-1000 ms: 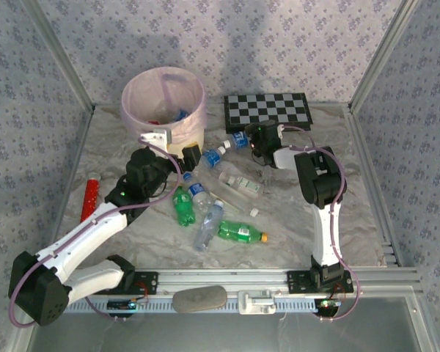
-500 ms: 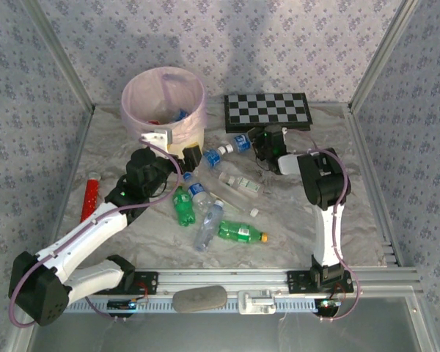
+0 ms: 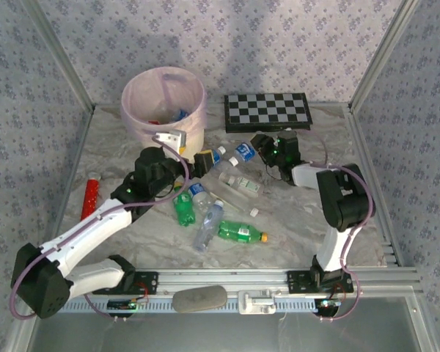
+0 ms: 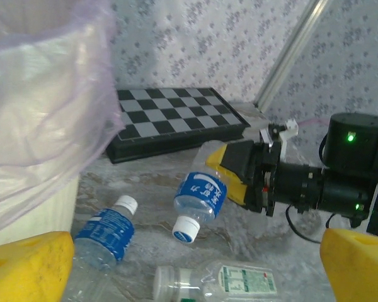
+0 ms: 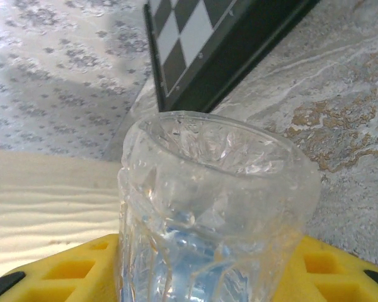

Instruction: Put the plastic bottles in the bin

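I am clenching my right gripper point(image 4: 232, 171) on the base end of a clear, blue-labelled bottle point(image 4: 200, 196); its yellow fingers point(image 5: 331, 270) are pressing either side of the ribbed base, and the white cap is pointing down toward 7 o'clock in my left wrist view (whether the cap is touching the table point(image 3: 293, 220) I cannot tell); seen from above, this bottle is sitting outside the bin point(image 3: 128, 110), at about 4 o'clock from it and 7 o'clock from the chessboard point(image 3: 268, 111); the bin, lined with a pink bag, is standing at 11 o'clock on the table, with one blue-labelled thing point(image 3: 177, 115) showing inside; I am keeping my left gripper point(image 3: 205, 160) released, jaws spread wide, its yellow fingers point(image 4: 25, 267) sitting at the lower corners of the left wrist view; it is hovering at 5 o'clock of the bin, near a second blue-labelled bottle point(image 4: 107, 234) lying beside the bin wall; a clear bottle with a white label point(image 4: 223, 280) is lying at 6 o'clock of the gripped one; toward the table's centre two green bottles point(image 3: 183, 209) and two more clear ones point(image 3: 207, 227) are lying close together; a small white cap point(image 3: 254, 213) is on the end of a long clear bottle there; a red-wrapped bottle point(image 3: 92, 196) is lying at 9 o'clock, well apart from the rest.
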Robot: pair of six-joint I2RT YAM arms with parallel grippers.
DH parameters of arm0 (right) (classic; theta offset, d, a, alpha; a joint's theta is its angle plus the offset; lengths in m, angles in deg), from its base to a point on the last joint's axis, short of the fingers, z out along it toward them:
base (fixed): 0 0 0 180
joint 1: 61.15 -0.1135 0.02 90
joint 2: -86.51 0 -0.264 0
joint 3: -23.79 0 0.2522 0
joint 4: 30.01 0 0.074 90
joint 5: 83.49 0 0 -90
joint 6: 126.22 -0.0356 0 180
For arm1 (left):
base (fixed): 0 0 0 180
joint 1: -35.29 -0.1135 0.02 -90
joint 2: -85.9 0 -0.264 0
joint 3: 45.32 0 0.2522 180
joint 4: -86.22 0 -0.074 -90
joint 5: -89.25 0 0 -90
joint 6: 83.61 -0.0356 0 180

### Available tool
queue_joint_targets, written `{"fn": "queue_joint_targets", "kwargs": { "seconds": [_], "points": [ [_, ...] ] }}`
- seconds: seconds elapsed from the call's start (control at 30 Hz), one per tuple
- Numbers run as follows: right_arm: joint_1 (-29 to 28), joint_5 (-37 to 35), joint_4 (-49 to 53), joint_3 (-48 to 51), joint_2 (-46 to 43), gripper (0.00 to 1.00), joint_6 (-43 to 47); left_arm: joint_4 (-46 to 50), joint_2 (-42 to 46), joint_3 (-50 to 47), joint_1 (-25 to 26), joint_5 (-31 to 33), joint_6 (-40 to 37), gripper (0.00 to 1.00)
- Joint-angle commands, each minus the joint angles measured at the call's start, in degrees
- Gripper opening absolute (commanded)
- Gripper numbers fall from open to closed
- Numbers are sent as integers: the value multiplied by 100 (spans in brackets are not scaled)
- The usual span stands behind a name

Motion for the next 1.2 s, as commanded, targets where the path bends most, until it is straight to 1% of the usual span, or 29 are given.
{"fn": "queue_joint_targets", "kwargs": {
  "seconds": [0.0, 0.2, 0.33, 0.47, 0.73, 0.97, 1.17],
  "points": [
    [117, 518, 262, 87, -525, 42, 525, 336, -261, 525, 39, -566, -156, 100],
    [90, 974, 1463, -104, -1454, 43, 1441, 1172, -1022, 1426, 40, -1314, -361, 100],
    [-32, 960, 2096, -211, -2020, 43, 1872, 1454, -1499, 1875, 47, -1633, -411, 100],
    [-217, 855, 2418, -285, -2412, 43, 2096, 1565, -1859, 2221, 86, -1860, -385, 100],
    [-484, 810, 2467, -428, -2676, 43, 2212, 1754, -2404, 2675, 279, -2108, -429, 100],
    [-569, 822, 2354, -482, -2691, 43, 2198, 1759, -2646, 2745, 350, -2225, -359, 99],
    [-661, 871, 2173, -503, -2682, 43, 2082, 1667, -2762, 2753, 363, -2149, -337, 94]
  ]
}}
